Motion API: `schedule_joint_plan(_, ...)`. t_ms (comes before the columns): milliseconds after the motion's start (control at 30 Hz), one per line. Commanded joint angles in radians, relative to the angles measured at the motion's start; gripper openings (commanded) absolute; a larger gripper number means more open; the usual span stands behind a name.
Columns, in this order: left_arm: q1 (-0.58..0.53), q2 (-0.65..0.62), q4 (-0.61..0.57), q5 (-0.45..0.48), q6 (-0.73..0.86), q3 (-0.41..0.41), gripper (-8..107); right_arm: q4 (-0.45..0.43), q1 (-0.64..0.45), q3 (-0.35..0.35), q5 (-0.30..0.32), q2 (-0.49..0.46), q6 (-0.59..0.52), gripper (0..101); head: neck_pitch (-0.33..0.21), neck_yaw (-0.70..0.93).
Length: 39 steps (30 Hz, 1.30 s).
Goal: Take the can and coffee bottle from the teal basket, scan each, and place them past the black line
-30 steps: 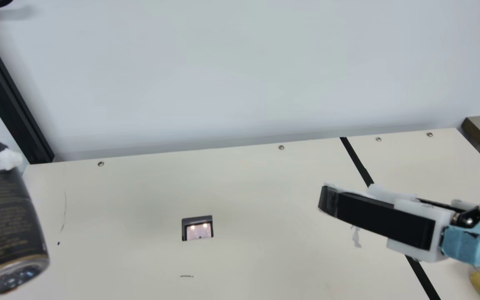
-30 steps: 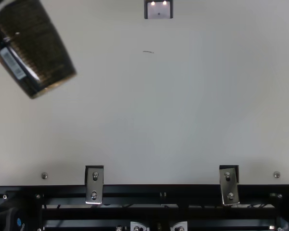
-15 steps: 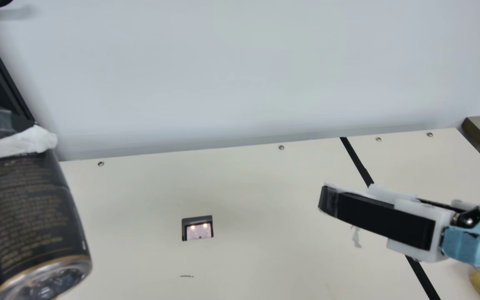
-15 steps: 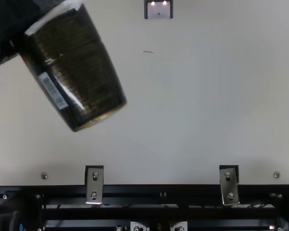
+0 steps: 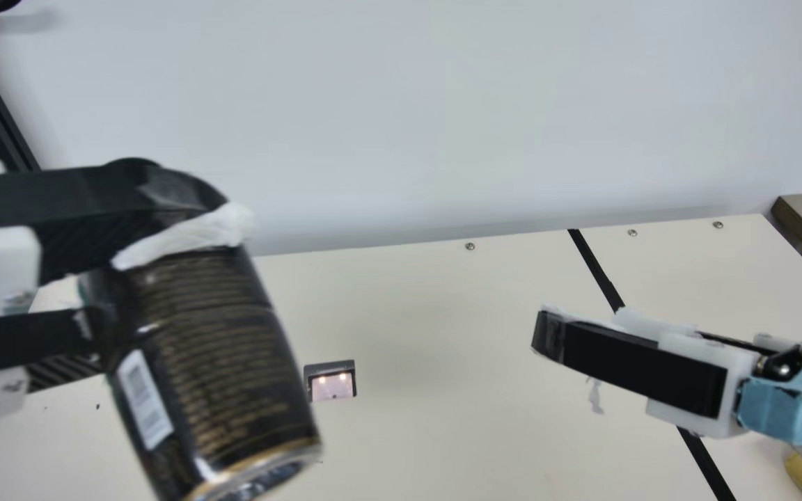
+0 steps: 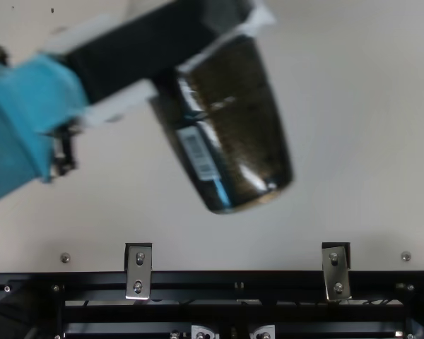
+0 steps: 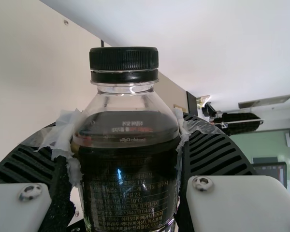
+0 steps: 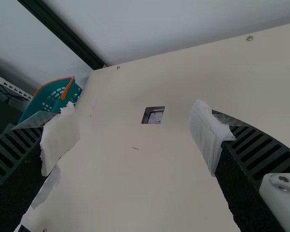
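Seemingly near full, the coffee bottle (image 7: 128, 179) should handle heavy, fairly stiff and slippery. Left gripper (image 7: 126, 126) clasps its upper body from both sides; a hold there appears sound. It hangs tilted above the tabletop (image 5: 443, 431), base toward the near edge. Right gripper (image 8: 135, 137) is empty, fingers apart.

The black left gripper (image 5: 168, 271), its ribbed fingers (image 7: 210, 153) tipped with white tape and clamped in a hold, extends rightward from a light-blue wrist (image 6: 49, 95). The matching right gripper (image 5: 585, 323) points left, fingers (image 8: 253, 145) spread wide.
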Motion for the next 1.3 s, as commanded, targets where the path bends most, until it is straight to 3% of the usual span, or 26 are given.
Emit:
schedule_joint_plan(0,-0.113,0.019,0.051,-0.038,-0.069,-0.027,10,0.000,0.000,0.000,0.000,0.000,0.000,101,-0.037,-0.007)
schedule_joint_plan(300,-0.264,0.083,0.172,-0.085,-0.232,-0.138,10,-0.001,0.000,0.000,0.000,0.000,0.000,101,-0.037,-0.007)
schedule_joint_plan(600,-0.270,0.084,0.170,-0.084,-0.233,-0.142,10,-0.001,0.000,0.000,0.000,0.000,0.000,101,-0.037,-0.007)
schedule_joint_plan(867,-0.237,0.101,0.121,-0.075,-0.229,-0.157,10,-0.001,0.000,0.000,0.000,0.000,0.000,101,-0.037,-0.007)
schedule_joint_plan(1267,-0.177,0.167,-0.063,0.031,-0.274,-0.230,10,-0.001,0.000,0.000,0.000,0.000,0.000,101,-0.037,-0.007)
